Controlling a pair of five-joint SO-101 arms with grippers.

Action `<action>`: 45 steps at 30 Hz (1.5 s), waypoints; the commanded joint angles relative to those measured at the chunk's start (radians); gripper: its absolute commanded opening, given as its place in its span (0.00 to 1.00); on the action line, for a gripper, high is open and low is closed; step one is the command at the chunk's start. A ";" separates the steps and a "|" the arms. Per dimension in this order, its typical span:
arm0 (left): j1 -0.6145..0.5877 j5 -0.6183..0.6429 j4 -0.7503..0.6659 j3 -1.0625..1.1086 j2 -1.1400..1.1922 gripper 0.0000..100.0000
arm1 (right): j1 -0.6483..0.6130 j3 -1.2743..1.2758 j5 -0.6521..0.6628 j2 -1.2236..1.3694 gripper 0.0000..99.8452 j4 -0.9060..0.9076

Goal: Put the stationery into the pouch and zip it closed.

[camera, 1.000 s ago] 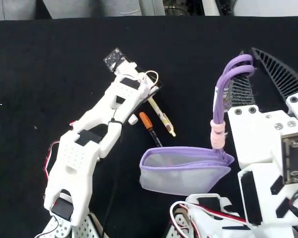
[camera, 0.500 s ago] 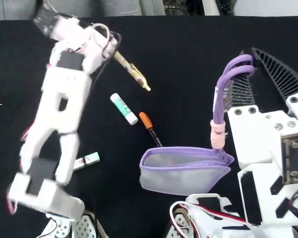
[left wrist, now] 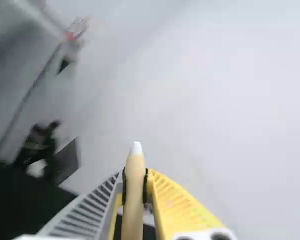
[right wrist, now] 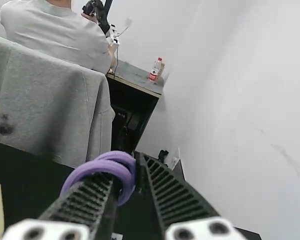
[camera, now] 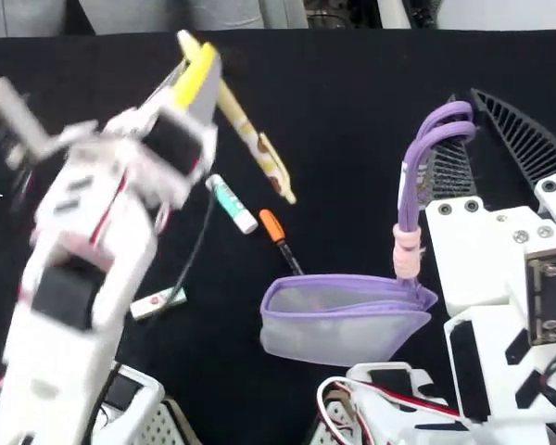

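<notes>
Pouch point(camera: 338, 320) stands open, its strap point(camera: 410, 185) pinched in my right gripper point(right wrist: 136, 170), while my left gripper point(left wrist: 135, 176) clamps the pen point(camera: 259, 153) aloft beyond the pouch's left end; loading, I judge, next needs the pen swung over its mouth and released.

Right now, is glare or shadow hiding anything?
High view: even light, no glare; the orange pen's dark tip fades into the black table. Left wrist view: the cream pen shows plainly against a pale wall. Right wrist view: purple loop evenly lit.
</notes>
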 commanded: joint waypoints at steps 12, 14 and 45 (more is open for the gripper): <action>0.400 -0.155 0.026 0.211 -0.491 0.03 | 0.015 0.010 0.011 -0.008 0.01 0.003; 0.429 -0.157 0.008 0.248 -0.494 0.03 | 0.015 0.010 0.011 -0.008 0.01 0.003; 0.348 -0.215 -0.201 0.292 -0.488 0.03 | 0.015 0.008 0.011 -0.008 0.01 0.005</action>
